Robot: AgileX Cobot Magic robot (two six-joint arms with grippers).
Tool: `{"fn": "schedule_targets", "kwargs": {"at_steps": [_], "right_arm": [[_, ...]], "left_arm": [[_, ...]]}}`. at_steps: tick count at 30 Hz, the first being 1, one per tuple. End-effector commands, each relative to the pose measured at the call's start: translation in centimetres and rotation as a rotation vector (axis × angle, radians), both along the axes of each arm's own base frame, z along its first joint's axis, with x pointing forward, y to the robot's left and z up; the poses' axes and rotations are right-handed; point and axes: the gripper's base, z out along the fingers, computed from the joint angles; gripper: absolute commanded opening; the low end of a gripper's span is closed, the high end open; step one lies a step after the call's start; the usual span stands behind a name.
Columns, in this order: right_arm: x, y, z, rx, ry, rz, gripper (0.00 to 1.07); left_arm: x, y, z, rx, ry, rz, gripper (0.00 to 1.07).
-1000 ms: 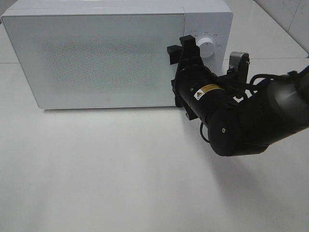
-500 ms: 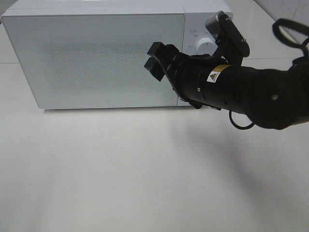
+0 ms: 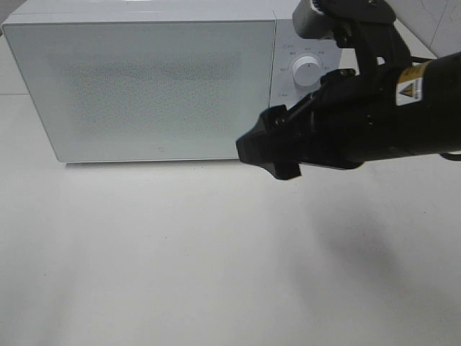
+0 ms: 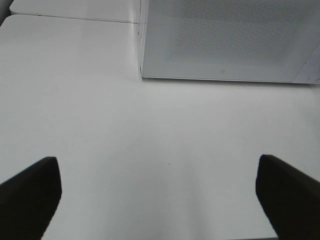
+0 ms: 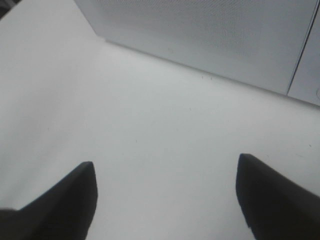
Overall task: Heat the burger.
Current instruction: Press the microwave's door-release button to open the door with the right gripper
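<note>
The burger is out of view. A white microwave (image 3: 144,86) stands at the back of the table with its door shut. My right gripper (image 3: 268,153) hangs in front of the door's lower right corner, high above the table. In the right wrist view the right gripper (image 5: 165,162) is open and empty, with bare table below it and the microwave (image 5: 200,35) beyond. My left gripper (image 4: 156,159) is also open and empty over bare table, facing the microwave (image 4: 225,40). The left arm does not show in the exterior high view.
The microwave's control panel with a round white dial (image 3: 307,71) sits right of the door, partly covered by my right arm (image 3: 374,115). The white table (image 3: 144,252) spreads out in front of the microwave.
My right arm has swung away from the dial, first left across the door, then up towards the camera. Its gripper now points down-left. The microwave door stays shut.
</note>
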Motion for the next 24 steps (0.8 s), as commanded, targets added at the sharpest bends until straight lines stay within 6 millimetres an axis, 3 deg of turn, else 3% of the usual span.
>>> {"fn": "schedule_targets", "kwargs": {"at_steps": [1,9,19,24], "right_arm": [[-2.1,-2.0,0.8,-0.193,0.022,0.086,0.75],[-5.4,-5.1,2.6,-0.304,0.08,0.103,0.77],[-8.4,-8.0,4.3,-0.314,0.085,0.085,0.76],[-10.0,-10.1,5.0,-0.3,-0.009,0.032,0.76]], "left_arm": [[-0.2,0.0,0.0,-0.011,-0.023,0.007,0.98],[-0.2,0.0,0.0,-0.011,-0.023,0.007,0.98],[-0.2,0.0,0.0,-0.011,-0.023,0.007,0.98],[-0.2,0.0,0.0,-0.011,-0.023,0.007,0.98]]}}
